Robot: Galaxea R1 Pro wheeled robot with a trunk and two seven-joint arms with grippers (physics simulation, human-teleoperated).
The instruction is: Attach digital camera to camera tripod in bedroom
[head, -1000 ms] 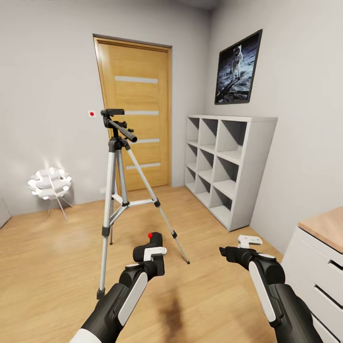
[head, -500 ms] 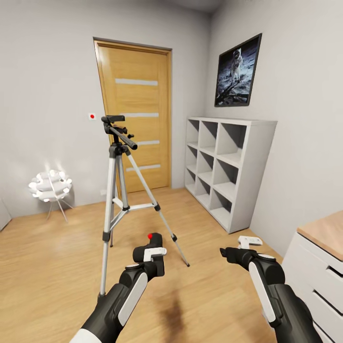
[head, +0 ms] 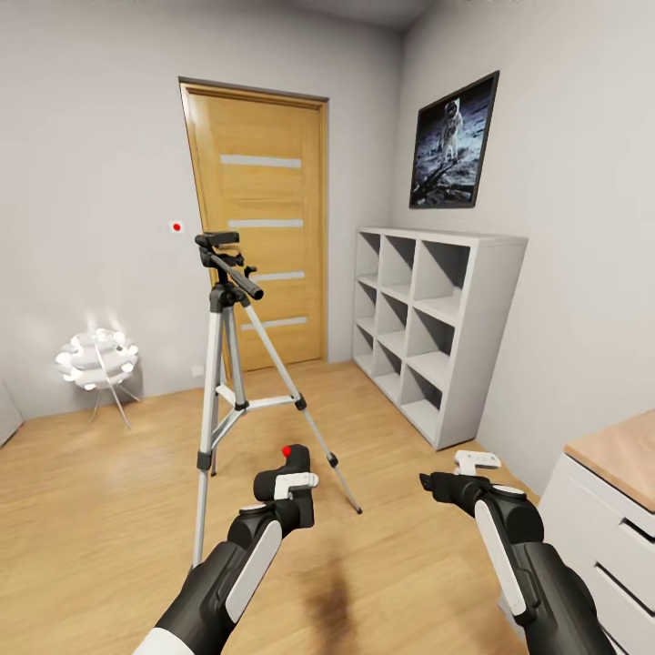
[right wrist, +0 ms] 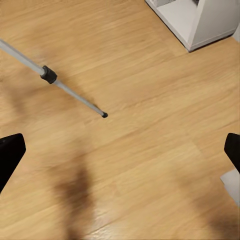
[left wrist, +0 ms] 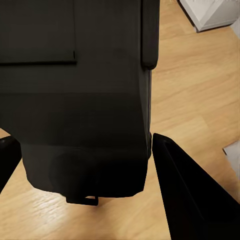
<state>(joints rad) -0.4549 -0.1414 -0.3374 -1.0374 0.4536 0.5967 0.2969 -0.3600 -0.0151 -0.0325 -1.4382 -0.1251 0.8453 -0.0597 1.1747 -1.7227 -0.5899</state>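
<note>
Grey walls and a light wood floor [head: 109, 509] surround us in a bedroom. Our left pincer [head: 289, 480] is pressed onto the small black digital camera with a round red button on top [head: 288, 461], held upright low in front of us; in the left wrist view the camera's dark body [left wrist: 75, 95] sits between the two black fingers [left wrist: 190, 195]. Our right pincer [head: 455, 471] hangs spread with nothing between its fingers, well apart from the left; its wrist view looks down on bare floor and one silver tripod leg [right wrist: 70, 92]. Just beyond the camera stands the tall silver-legged camera tripod with a black head and long pan handle [head: 227, 364]. Behind it is a wooden door [head: 259, 227]. To its left glows a small white globe lamp [head: 95, 359]; to its right stand a white cube shelf [head: 437, 318], an astronaut poster [head: 453, 141] and a wood-topped white counter [head: 619, 455].
</note>
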